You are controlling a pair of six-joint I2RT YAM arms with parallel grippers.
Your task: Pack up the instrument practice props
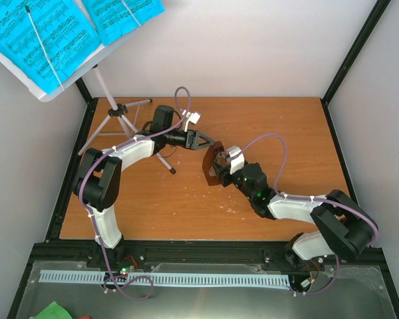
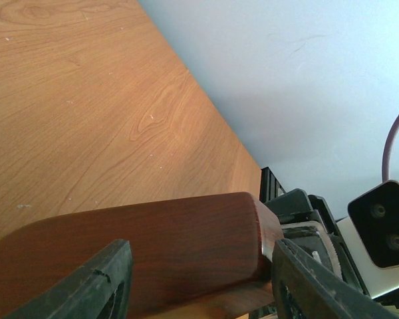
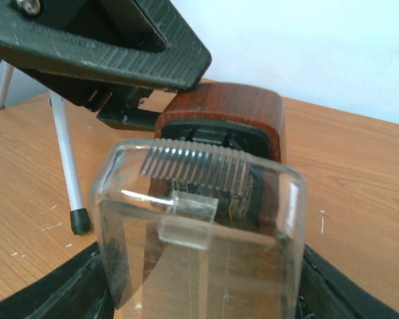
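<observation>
While right claw grips, metronome [image 1: 213,166] hangs midair.

Two robot arms bend inward over the counter's middle, claws facing. Left claw [image 1: 201,139] is open at the brown base; right claw [image 1: 219,164] grips the clear cover. Both jaws stand part-open.

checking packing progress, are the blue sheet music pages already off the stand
No, the blue sheet music pages lie on the desk of the music stand at the top left of the overhead view.
</observation>
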